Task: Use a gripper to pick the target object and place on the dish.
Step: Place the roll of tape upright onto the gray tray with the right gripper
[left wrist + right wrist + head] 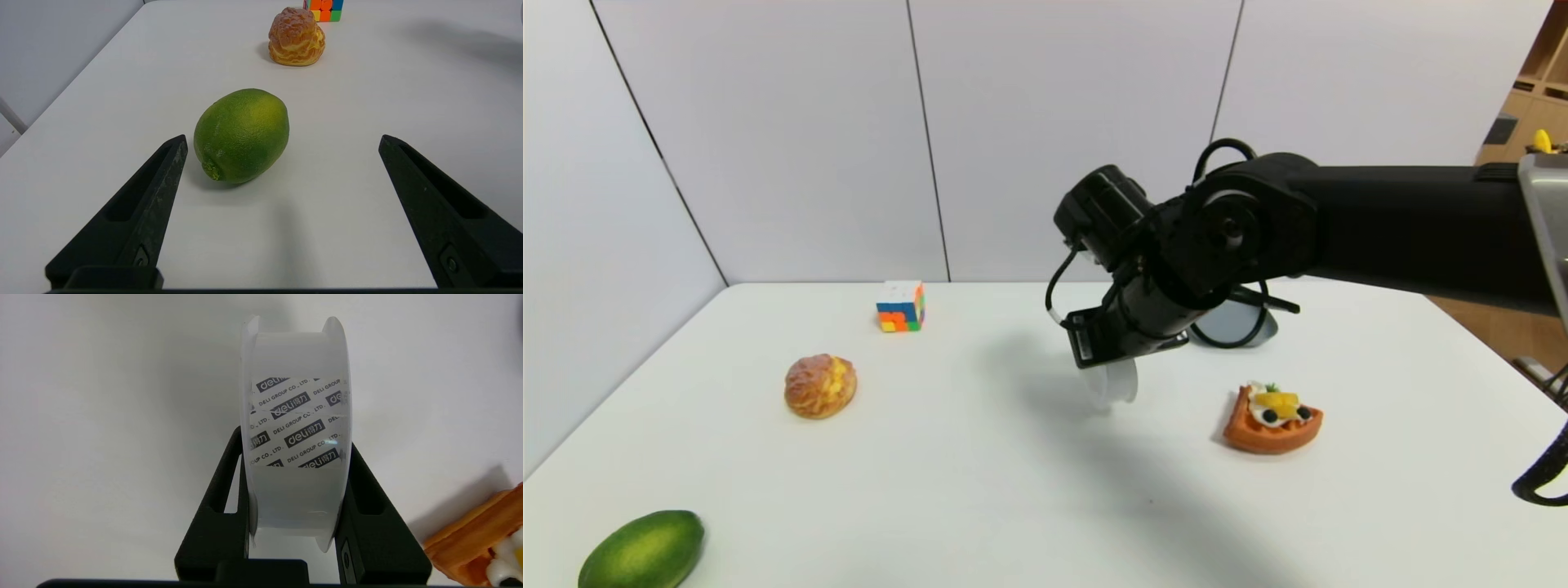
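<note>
The target object, a white tape roll (1117, 384) with printed dark marks on its rim (296, 416), is held on edge above the table's middle. My right gripper (1112, 363) has lifted it off the table, and its black jaws (295, 439) press against the roll's two flat faces, shut on it. The grey-blue dish (1245, 328) lies just behind and to the right, partly hidden by the right arm. My left gripper (282, 139) is open low over the table's front left, with nothing between its fingers.
A green lime (242, 134) (641, 551) lies just ahead of the left gripper. A cream puff (820, 385) and a multicoloured cube (901, 306) sit on the left half. An orange waffle tart (1272, 418) (478, 535) lies right of the roll, in front of the dish.
</note>
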Tool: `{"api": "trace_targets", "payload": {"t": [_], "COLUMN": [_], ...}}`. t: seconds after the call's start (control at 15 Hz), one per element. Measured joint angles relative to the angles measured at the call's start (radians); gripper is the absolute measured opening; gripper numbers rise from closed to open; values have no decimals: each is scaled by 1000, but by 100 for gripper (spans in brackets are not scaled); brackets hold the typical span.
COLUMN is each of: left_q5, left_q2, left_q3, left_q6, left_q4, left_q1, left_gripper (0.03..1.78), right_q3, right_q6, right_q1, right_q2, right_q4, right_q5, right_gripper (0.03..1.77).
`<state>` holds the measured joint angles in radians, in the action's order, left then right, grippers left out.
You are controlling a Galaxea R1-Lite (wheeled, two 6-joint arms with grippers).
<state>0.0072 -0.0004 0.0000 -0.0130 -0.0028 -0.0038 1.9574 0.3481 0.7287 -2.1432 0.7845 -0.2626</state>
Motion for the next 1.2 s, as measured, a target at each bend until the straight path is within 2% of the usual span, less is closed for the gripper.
{"api": "trace_targets", "payload": {"t": [0.27,0.4,0.73,1.2], "left_q5": [0,0,0,0], "left_q2": [0,0,0,0], "left_q3": [0,0,0,0], "left_q6": [0,-1,0,0], "left_q4": [0,0,0,0], "left_q1": [0,0,0,0], "left_gripper": [169,169,169,169], "right_q3": [1,1,1,1], "right_q6": [-80,-157,-361,-430], "right_q1": [-50,-110,-301,-480], "right_q2": [47,65,86,68], "right_q4": [-61,-122,-253,-258], "right_q5": [-17,-32,-34,-27], "right_gripper": [56,56,56,56]}}
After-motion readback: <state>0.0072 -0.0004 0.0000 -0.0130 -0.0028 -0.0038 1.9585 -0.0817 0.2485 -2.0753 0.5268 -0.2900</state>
